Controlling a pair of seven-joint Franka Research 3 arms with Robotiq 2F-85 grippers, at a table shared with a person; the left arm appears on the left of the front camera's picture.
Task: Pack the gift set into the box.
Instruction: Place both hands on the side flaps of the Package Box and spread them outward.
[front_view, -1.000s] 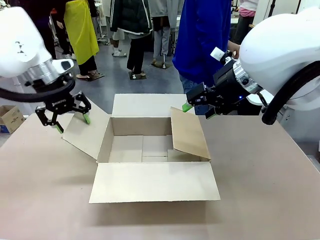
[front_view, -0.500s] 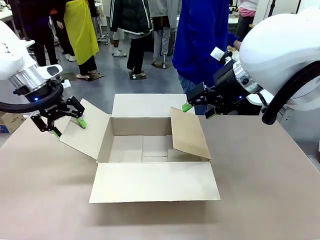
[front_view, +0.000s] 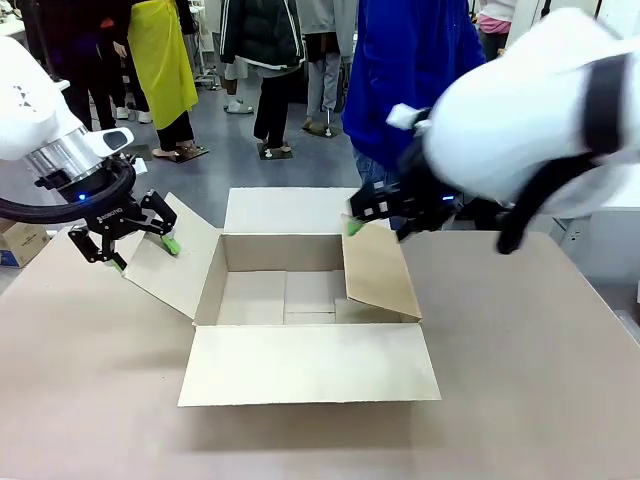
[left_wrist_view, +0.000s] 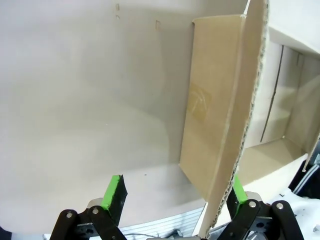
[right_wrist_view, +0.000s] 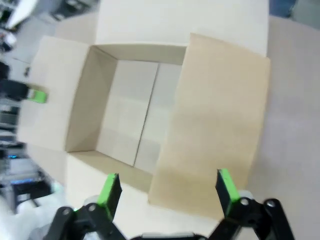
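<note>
The box (front_view: 300, 300) stands open in the middle of the table, with nothing inside and three flaps spread. Its right flap (front_view: 378, 268) leans inward. My left gripper (front_view: 145, 252) is open at the outer edge of the left flap (front_view: 170, 262). In the left wrist view that flap (left_wrist_view: 215, 100) passes edge-on between the fingers of the left gripper (left_wrist_view: 175, 192), close to the right pad. My right gripper (front_view: 376, 230) is open and blurred at the top of the right flap. From above, the right gripper (right_wrist_view: 167, 187) looks down on the right flap (right_wrist_view: 215, 115). The gift set is out of view.
A person in a blue top (front_view: 410, 70) stands at the table's far edge, behind the right gripper. A small carton (front_view: 20, 240) sits on the floor at the left. The brown table (front_view: 540, 380) has free room at the front and right.
My right arm has swung left, bringing its gripper over the top of the right flap. My left gripper has stayed at the left flap's outer edge.
</note>
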